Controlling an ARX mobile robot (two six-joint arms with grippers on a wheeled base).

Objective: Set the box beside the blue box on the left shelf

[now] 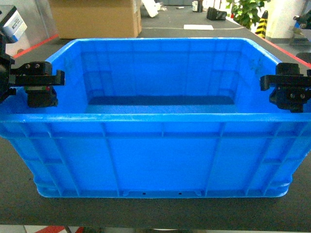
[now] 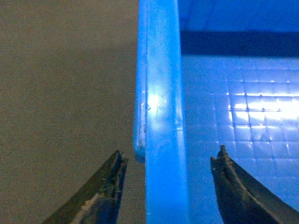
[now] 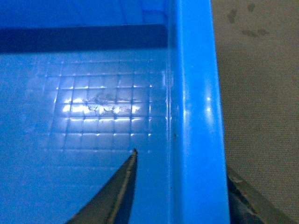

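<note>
Basically nothing's placed yet: the big bright-blue ribbed plastic crate [image 1: 155, 155] sits on a dark grey mat-like surface [image 1: 19, 204] right in front of the robot, empty, open top up, and neither the shelf nor any second blue box shows in any view. The left black gripper [image 1: 48, 80] is at the crate's left rim, the right black gripper [image 1: 274, 85] at the right rim, approx. level w/ the top edge. In the left wrist view the fingers stand wide, one outside the wall and one over the gridded floor, straddling the thick rim [image 2: 161, 116] w/o touching it. Right wrist view shows the same: inner finger over the floor, outer one just peeking past the rim [image 3: 196, 116], gap on the inner side, so not clamped. My read: this is the pre-grasp stage. Still left: close both grips on the rims, lift, drive or turn to the shelf, set it down beside the other box. A brown cardboard box [image 1: 95, 17] and a green plant [image 1: 248, 10] stand well behind.
</note>
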